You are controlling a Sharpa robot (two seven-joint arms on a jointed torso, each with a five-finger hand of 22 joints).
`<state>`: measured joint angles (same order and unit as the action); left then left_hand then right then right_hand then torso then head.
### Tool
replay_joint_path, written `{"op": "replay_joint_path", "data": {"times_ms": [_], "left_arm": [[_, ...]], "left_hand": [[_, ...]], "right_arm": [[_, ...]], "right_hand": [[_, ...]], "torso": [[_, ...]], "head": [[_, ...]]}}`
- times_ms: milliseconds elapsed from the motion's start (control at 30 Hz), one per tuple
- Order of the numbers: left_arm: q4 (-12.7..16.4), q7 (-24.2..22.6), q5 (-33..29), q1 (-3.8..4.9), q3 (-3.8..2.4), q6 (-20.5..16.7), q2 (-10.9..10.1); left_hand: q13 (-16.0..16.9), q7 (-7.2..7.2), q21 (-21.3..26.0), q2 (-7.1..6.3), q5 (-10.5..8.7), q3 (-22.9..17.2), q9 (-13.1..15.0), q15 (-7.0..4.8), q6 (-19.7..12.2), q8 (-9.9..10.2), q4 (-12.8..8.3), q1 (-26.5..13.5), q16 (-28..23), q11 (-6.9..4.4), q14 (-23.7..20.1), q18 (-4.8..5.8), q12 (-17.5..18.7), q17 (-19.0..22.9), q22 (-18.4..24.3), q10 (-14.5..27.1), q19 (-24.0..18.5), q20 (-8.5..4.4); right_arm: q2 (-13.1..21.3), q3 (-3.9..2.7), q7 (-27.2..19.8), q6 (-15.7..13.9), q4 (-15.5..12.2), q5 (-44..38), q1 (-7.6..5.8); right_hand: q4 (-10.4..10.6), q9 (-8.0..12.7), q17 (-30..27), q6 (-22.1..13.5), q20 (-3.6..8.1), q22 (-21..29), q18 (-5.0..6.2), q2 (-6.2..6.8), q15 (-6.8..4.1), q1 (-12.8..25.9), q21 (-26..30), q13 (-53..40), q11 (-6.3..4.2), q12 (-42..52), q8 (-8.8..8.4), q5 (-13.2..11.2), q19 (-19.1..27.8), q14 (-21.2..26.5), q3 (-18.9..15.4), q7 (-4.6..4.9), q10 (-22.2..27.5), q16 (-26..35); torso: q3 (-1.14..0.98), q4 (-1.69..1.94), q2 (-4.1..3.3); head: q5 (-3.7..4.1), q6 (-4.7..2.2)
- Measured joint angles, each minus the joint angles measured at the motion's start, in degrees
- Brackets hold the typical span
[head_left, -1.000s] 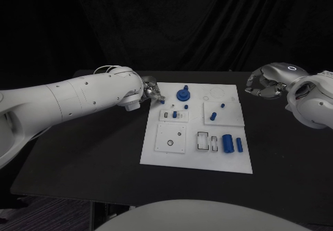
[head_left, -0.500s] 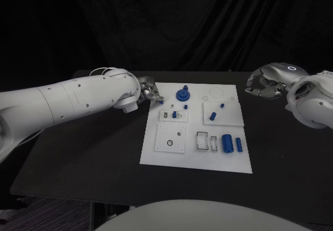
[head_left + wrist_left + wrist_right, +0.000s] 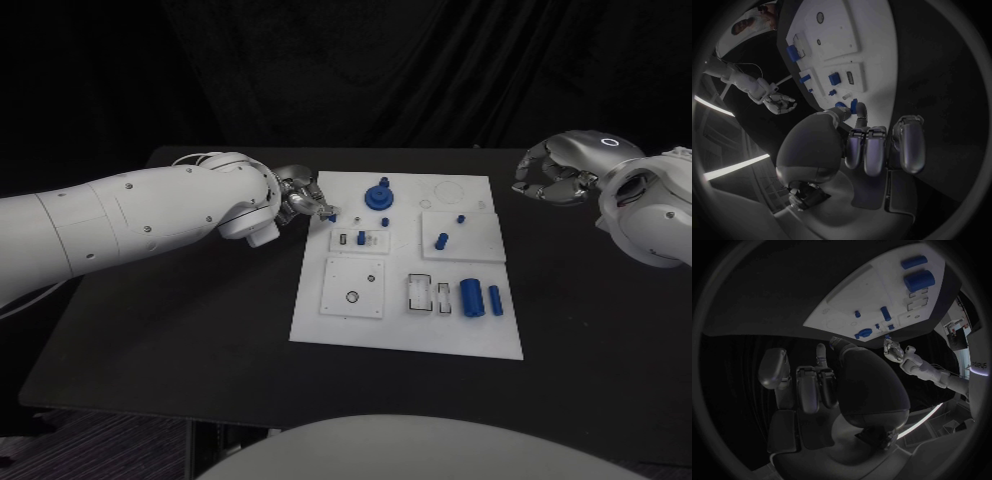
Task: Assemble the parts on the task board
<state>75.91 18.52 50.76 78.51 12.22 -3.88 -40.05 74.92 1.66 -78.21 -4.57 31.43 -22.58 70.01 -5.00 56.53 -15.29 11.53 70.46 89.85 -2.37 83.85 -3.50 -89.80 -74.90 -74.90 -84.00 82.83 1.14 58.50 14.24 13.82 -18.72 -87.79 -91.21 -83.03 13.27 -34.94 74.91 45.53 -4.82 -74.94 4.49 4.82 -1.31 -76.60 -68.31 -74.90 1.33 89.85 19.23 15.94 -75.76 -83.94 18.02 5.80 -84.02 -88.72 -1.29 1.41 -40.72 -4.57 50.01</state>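
The white task board (image 3: 404,335) lies mid-table. On it stand a blue gear-like part (image 3: 381,194), small blue pegs (image 3: 444,240) and two blue cylinders (image 3: 472,297) near the right edge. My left hand (image 3: 306,198) hovers at the board's far left corner. In the left wrist view this hand (image 3: 864,145) pinches a small blue part (image 3: 854,106) between thumb and a finger, just off the board (image 3: 842,30). My right hand (image 3: 552,180) hangs off the board's far right corner with fingers curled in and nothing in them; the right wrist view shows that hand (image 3: 829,385) beside the board (image 3: 867,295).
Inset white plates with slots and holes sit on the board: one with round holes (image 3: 356,288) at the near left, one with rectangular slots (image 3: 428,293) beside it. Black table (image 3: 173,320) surrounds the board on all sides.
My left forearm has shifted a little to the left while its hand stays by the board's far left corner with the small blue part. The right hand has not moved.
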Motion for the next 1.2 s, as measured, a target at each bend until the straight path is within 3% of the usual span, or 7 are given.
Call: {"op": "replay_joint_path", "data": {"times_ms": [400, 800, 1200], "left_arm": [[3.8, 1.4, -1.1, 0.00, 0.00, -0.6, -1.1], [3.5, 2.4, -1.3, -0.06, 0.00, -0.1, 0.1], [3.1, 3.1, -1.3, -1.05, 0.00, 0.6, 0.6]], "left_hand": [[0.0, 0.08, 0.0, -0.15, 0.17, -0.5, -0.1, 0.00, 0.3, 0.2, 0.2, -0.2, 0.0, 0.00, 0.0, 0.00, 0.0, 0.0, 0.0, 0.0, 0.0, 0.00], [0.0, 0.18, 0.0, -0.29, 0.83, -0.7, -0.2, 0.00, 0.4, 0.2, -0.1, -0.3, 0.0, 0.00, 0.0, 0.00, 0.0, 0.0, 0.0, 0.0, 0.0, 0.04], [0.0, 0.28, 0.2, -0.29, 0.83, -1.0, -0.2, 0.00, 0.5, 0.4, -0.1, -0.3, 0.0, 0.00, 0.0, -0.01, 0.0, 0.0, 0.0, 0.0, -0.2, 0.21]], "right_arm": [[0.0, 0.00, 0.2, 0.1, 0.0, 0.0, 0.16], [0.0, 0.00, 0.2, 0.1, 0.0, 0.0, 0.20], [0.0, 0.00, 0.2, 0.1, 0.0, 0.0, 0.22]], "right_hand": [[0.0, 0.0, 0.0, 0.0, 0.00, 0.0, 0.00, 0.00, 0.00, 0.0, 0.0, 0.0, 0.00, 0.0, 0.00, 0.0, 0.0, 0.0, 0.0, 0.00, 0.0, 0.0], [-0.2, 0.0, 0.0, 0.0, 0.00, 0.0, 0.00, -0.10, 0.00, -0.1, 0.0, 0.0, 0.00, 0.0, 0.00, 0.0, 0.0, 0.0, 0.2, 0.00, 0.0, 0.0], [-0.2, 0.1, 0.0, 0.0, 0.00, 0.0, 0.00, -0.23, 0.00, -0.2, 0.0, 0.0, 0.00, 0.0, 0.00, 0.0, 0.0, 0.0, 0.2, 0.00, 0.0, 0.0]], "torso": [[0.02, 0.03, -0.03], [0.03, -0.07, 0.01], [-0.01, -0.08, -0.03]], "head": [[-0.36, 0.00], [-0.51, 0.00], [-0.55, 0.00]]}}
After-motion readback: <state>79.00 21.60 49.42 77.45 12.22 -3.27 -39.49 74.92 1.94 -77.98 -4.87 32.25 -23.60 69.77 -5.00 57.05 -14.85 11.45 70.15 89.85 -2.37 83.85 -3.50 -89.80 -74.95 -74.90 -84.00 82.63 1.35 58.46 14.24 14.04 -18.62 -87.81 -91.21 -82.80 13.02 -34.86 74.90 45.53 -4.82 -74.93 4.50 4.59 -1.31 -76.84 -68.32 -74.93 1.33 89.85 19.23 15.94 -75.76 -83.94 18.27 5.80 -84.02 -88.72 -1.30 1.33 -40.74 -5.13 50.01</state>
